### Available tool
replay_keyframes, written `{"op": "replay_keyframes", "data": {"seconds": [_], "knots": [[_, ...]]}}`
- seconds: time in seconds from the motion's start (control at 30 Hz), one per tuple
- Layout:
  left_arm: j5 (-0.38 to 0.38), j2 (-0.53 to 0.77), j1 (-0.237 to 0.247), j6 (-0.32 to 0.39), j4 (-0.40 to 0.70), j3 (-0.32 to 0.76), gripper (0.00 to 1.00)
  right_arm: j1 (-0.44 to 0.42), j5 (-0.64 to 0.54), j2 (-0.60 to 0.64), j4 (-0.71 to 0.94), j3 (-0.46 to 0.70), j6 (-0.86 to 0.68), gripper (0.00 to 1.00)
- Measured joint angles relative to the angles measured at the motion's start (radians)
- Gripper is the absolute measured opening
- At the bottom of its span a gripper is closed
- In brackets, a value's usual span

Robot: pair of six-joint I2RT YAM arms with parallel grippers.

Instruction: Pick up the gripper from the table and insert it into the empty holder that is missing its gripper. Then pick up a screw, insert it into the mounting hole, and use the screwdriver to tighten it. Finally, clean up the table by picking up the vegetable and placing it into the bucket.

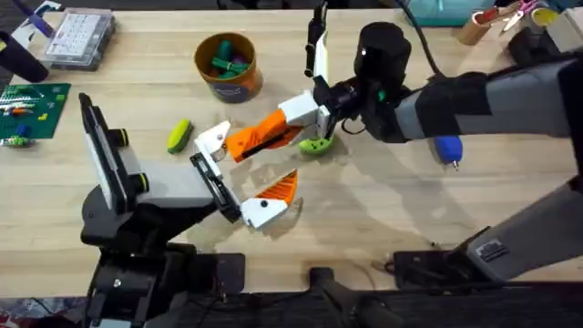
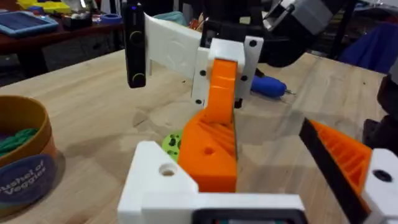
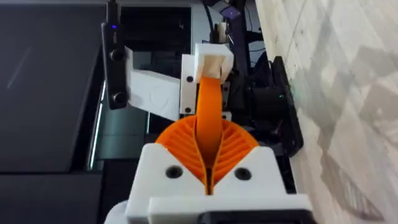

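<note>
Clamping gripper (image 1: 260,137), right jaws (image 1: 314,117), holder (image 1: 211,139)

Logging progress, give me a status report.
Right gripper shut on loose orange finger. Left gripper open. Finger's base against empty holder, seating unclear. Small green object beneath right gripper.

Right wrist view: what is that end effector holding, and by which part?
The right end effector holds the orange gripper, clamped at its narrow tip end. The gripper's wide base is at the white holder.

Bright, even light; soft shadows
</note>
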State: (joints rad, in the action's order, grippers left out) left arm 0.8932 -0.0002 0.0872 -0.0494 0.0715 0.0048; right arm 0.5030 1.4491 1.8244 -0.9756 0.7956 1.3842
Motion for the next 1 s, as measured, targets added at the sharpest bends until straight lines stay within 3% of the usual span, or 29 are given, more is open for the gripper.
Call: {"op": "replay_keyframes", "data": {"seconds": [0.3, 1.0], "knots": [[0.02, 0.0, 0.0, -0.013, 0.003, 0.0, 0.989, 0.002, -0.048, 0.0, 0.095, 0.0, -0.054, 0.017], [0.079, 0.0, -0.001, -0.031, 0.01, 0.0, 0.989, 0.064, -0.129, 0.0, 0.131, 0.015, -0.082, 0.017]]}}
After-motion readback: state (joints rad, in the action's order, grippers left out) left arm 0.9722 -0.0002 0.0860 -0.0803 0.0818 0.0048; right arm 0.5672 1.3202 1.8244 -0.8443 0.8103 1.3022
